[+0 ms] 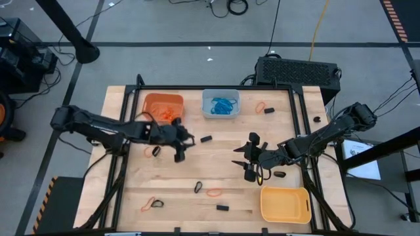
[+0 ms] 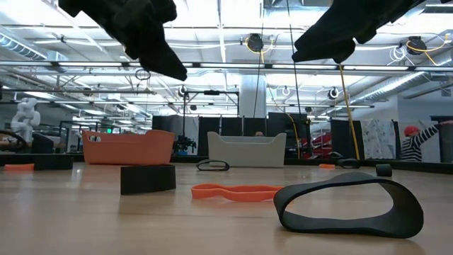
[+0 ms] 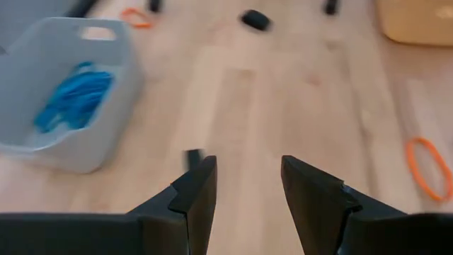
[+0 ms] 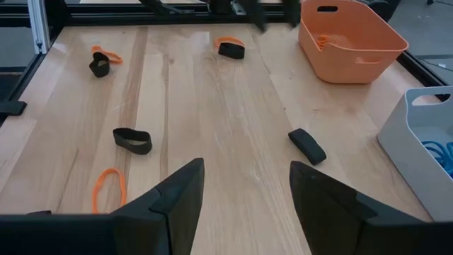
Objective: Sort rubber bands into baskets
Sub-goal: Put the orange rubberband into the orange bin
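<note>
Starting at your left, the left gripper hovers over the wooden table just below the orange basket, and in the left wrist view its fingers stand apart with nothing between them. The orange basket sits at the far edge with orange bands piled inside. A black band lies just to the left of that gripper, and another black band lies just to its right, long axis running roughly across the table. Near the front edge on the left, an orange band and a black band lie touching each other.

In the middle, the pale blue-grey basket stands at the far edge, long side across the table, holding a heap of blue bands. Toward the front, a black band stands tilted beside a flat orange band whose long axis runs left to right; a further black band lies closer to the front edge.

On your right, the right gripper hangs right of centre, its fingers spread and empty. A black band lies just to its right, close to the yellow basket at the front right. An orange band and a black one lie near the far edge, right of the blue-grey basket.
</note>
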Available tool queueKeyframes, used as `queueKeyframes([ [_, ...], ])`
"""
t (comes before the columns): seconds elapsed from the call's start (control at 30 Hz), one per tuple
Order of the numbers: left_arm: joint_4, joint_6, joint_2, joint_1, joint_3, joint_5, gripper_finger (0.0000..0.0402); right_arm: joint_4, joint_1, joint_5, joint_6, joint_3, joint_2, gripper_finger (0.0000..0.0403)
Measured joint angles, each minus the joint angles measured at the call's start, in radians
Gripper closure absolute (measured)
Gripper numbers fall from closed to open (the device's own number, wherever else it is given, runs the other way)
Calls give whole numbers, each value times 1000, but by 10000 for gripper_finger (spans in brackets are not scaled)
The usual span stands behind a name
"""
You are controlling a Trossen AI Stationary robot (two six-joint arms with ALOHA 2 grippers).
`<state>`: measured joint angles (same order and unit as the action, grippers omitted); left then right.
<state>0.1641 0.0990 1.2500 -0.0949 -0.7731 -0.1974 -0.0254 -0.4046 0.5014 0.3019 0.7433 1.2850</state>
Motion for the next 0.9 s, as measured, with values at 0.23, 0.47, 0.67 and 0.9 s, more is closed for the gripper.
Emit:
queueKeyframes([
  [0.23, -153, -1, 199, -113, 0, -7, 235, 0, 0, 0, 0, 0, 0, 202],
  [0.47, -314, 1, 379, -169, 0, -13, 235, 0, 0, 0, 0, 0, 0, 202],
  [0.67, -398, 26, 461, -211, 1, -13, 235, 0, 0, 0, 0, 0, 0, 202],
  [0.9, -428, 53, 481, -233, 1, -13, 235, 0, 0, 4, 0, 0, 0, 202],
])
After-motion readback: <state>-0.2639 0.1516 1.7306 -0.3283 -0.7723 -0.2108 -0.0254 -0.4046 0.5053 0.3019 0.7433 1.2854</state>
